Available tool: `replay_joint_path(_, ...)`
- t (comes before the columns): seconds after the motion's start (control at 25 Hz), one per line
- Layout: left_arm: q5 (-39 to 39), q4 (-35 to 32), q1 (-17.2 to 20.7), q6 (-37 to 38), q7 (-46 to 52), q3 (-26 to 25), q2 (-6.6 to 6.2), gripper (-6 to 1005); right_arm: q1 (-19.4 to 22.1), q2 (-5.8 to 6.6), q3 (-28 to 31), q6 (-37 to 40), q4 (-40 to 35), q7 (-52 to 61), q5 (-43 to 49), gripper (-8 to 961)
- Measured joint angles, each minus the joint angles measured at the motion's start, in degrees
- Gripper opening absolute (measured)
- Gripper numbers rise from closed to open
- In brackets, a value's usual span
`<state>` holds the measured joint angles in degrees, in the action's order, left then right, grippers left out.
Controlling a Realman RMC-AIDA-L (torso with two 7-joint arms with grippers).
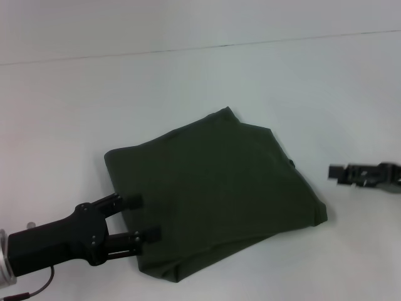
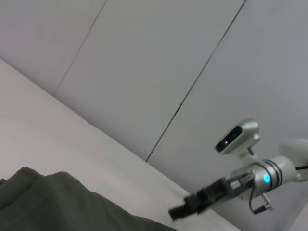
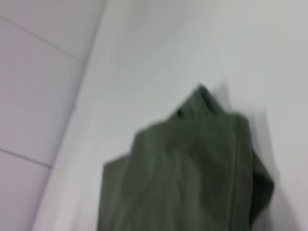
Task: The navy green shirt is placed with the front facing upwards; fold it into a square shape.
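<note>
Where the navy green shirt (image 1: 216, 197) lies on the white table (image 1: 188, 81), it forms a compact, roughly four-sided bundle of several layers, plain dark green side up, with no lettering showing. Layer edges are visible along the side farthest from the left gripper's fingers and along the near edge, where a lower layer juts out slightly below the top fold. The corner nearest the right gripper is rounded and thick.

The left gripper (image 1: 143, 218) is at the shirt's left edge. Its two dark fingers are spread wide apart, one fingertip (image 1: 133, 202) over the cloth just inside the edge, the other over the cloth nearer the front corner. Nothing is held between them; whether the tips touch the fabric cannot be determined. The bulk of the shirt extends ahead of these fingers.

The right gripper (image 1: 338, 174) is over bare table, well apart from the shirt's right corner, with its fingers pointing toward the garment. They look narrowly parted, with only a slim gap at the tips, and they hold nothing.

In the left wrist view, a fold of the shirt (image 2: 62, 204) fills the lower corner, with the right gripper (image 2: 185, 208) beyond it against the wall. In the right wrist view, the shirt (image 3: 187, 173) lies ahead, its stacked edges visible
</note>
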<state>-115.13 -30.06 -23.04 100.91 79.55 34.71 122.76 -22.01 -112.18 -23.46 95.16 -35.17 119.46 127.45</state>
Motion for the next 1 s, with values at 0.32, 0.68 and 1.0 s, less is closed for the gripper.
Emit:
replay_joint_path(0.32,0.1,0.0,-0.4,-0.3,-0.3,-0.5,0.02,963,-3.0,-1.22,4.1,5.5,-1.3,-2.5,-5.6,740)
replay_joint_path(0.68,0.2,-0.1,-0.8,-0.6,-0.4,-1.4,-0.1,964,-10.1,-4.82,-2.1,-3.4,2.8,-4.1,-5.4,735)
replay_joint_path(1.0,-1.0,-0.6,-0.4,-0.6,0.2,-1.1,-0.3,964,-11.7,-5.24,-6.0,-8.3,5.2,-5.1,-6.0,569)
